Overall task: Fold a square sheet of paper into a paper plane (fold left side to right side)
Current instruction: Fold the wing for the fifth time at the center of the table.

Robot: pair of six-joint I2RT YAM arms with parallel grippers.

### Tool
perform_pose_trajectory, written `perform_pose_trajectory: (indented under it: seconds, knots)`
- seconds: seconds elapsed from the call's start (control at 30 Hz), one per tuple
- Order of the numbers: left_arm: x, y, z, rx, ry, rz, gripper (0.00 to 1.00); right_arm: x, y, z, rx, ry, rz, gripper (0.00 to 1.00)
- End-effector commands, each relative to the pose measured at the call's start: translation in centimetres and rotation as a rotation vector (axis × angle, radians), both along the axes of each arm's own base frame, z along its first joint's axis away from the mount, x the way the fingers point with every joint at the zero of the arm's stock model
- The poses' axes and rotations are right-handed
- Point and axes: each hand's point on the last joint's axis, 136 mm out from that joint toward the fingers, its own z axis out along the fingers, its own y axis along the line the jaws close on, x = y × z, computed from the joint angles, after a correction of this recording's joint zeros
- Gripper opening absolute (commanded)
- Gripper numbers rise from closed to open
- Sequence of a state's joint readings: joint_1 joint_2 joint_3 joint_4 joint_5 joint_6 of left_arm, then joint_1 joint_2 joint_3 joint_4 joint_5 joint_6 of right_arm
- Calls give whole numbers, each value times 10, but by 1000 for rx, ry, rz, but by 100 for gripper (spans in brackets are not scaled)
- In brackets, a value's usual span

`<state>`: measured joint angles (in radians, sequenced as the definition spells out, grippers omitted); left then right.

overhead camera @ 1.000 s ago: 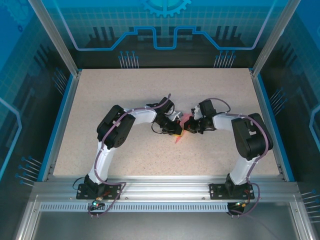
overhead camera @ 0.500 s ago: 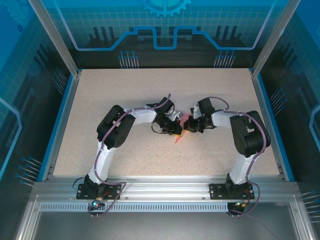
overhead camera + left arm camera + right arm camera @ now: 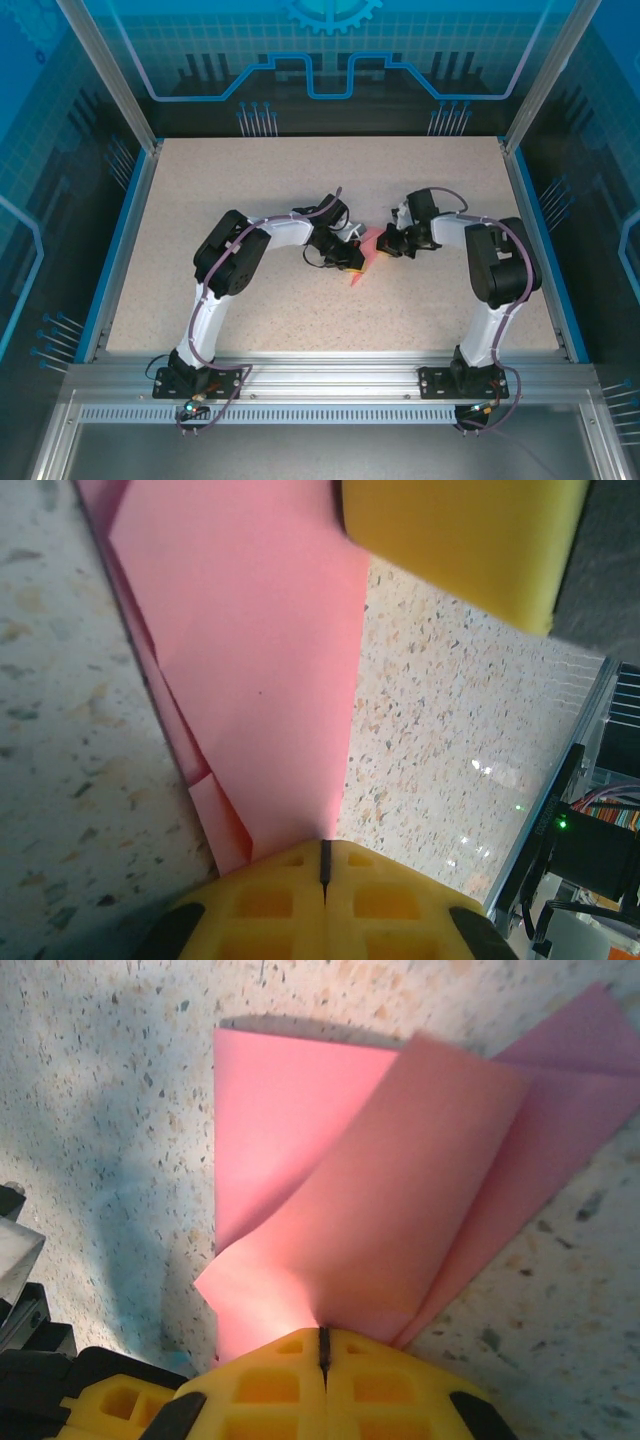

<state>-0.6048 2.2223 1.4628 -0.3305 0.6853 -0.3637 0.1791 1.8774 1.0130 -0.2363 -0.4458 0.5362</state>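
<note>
The pink-red sheet of paper (image 3: 369,243), partly folded into layers, lies mid-table between my two grippers. In the left wrist view the paper (image 3: 270,670) narrows toward my left gripper (image 3: 324,852), whose yellow fingers are shut with their tips resting on its narrow end. My left gripper (image 3: 354,260) sits at the paper's near-left side. My right gripper (image 3: 323,1338) is shut on a lifted, curling flap of the paper (image 3: 400,1190), with flatter layers beneath. In the top view the right gripper (image 3: 385,243) is at the paper's right edge. One yellow right-gripper finger (image 3: 460,540) shows beyond the paper.
The speckled beige table (image 3: 250,190) has blue rails along its left edge (image 3: 125,240) and right edge (image 3: 540,240). Aluminium posts (image 3: 110,80) rise at the back corners. Both arm bases sit on the near metal rail (image 3: 320,375).
My right gripper has drawn a little to the right and back, away from the left gripper, with the paper flap in it. The left arm has stayed put.
</note>
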Motion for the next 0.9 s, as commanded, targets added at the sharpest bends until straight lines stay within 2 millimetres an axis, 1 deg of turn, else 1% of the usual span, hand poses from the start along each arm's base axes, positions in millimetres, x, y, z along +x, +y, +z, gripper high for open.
perform_pose_trajectory:
  seconds: [0.0,0.27,0.87]
  knots:
    - [-10,22,-29,112,42,15,0,11,-21,-9,-49,7,-31,0]
    - [-11,22,-28,110,41,14,0,22,-24,-6,-33,11,-48,0]
    - [-12,24,-27,108,38,11,0,38,-31,-4,150,102,-119,0]
